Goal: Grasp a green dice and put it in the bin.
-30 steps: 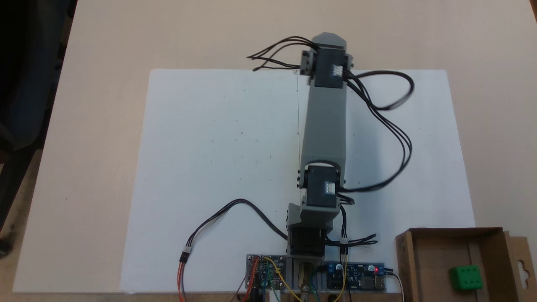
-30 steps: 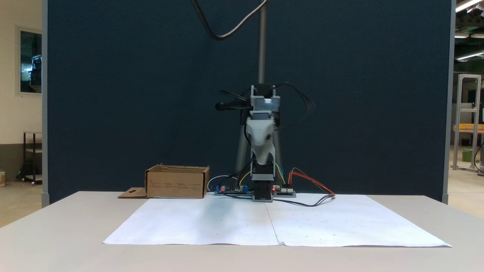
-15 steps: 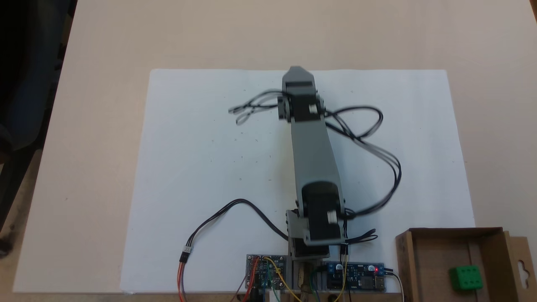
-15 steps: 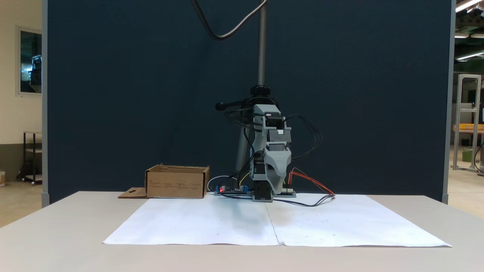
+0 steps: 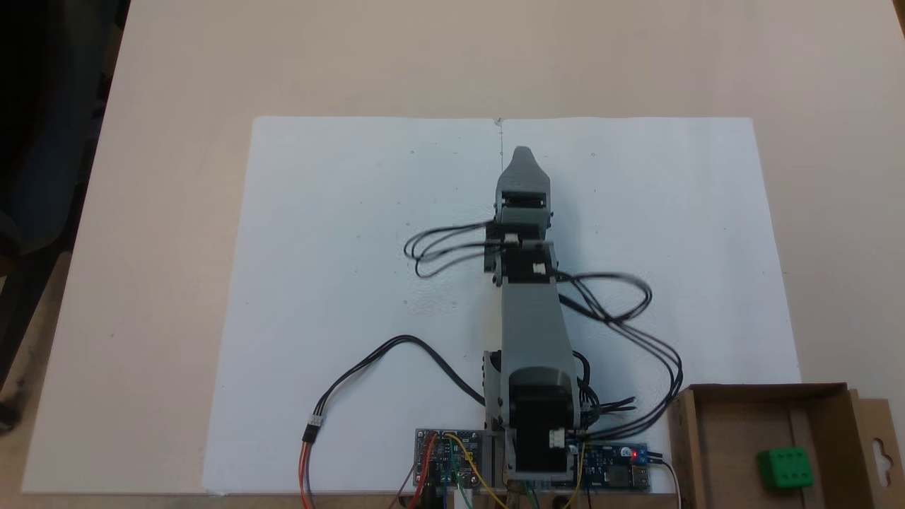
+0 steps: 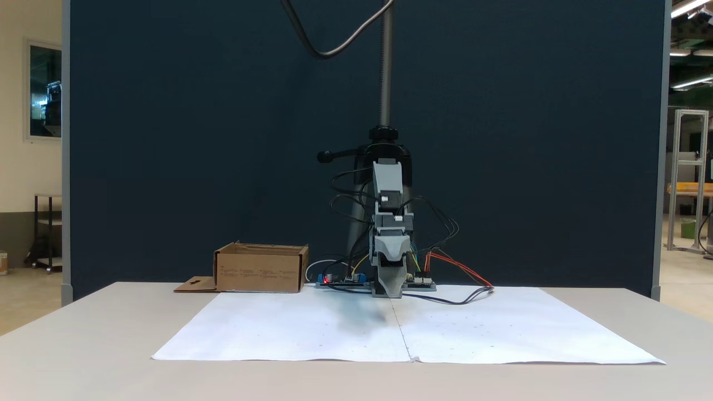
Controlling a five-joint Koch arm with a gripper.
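The green dice (image 5: pixel 785 468) lies inside the bin (image 5: pixel 763 390), a shallow brown cardboard box at the lower right of a fixed view, six pips facing up. In another fixed view the bin (image 6: pixel 260 270) stands left of the arm's base and its wall hides the dice. My arm is folded over its base. The gripper (image 5: pixel 522 152) points away from the base along the paper's centre line, far from the bin. From the front the gripper (image 6: pixel 391 291) hangs low, close to the paper. One tapered tip shows, and nothing is held in it.
White paper (image 5: pixel 353 247) covers the table's middle. Circuit boards (image 5: pixel 449 452) with coloured wires sit at the arm's base, and black cable loops (image 5: pixel 442 247) stick out beside the arm. A dark partition (image 6: pixel 167 139) and a stand pole (image 6: pixel 384 67) rise behind.
The arm has folded back toward its base and dropped, bringing the gripper from high and far out down close to the paper. The dice has stayed in the bin.
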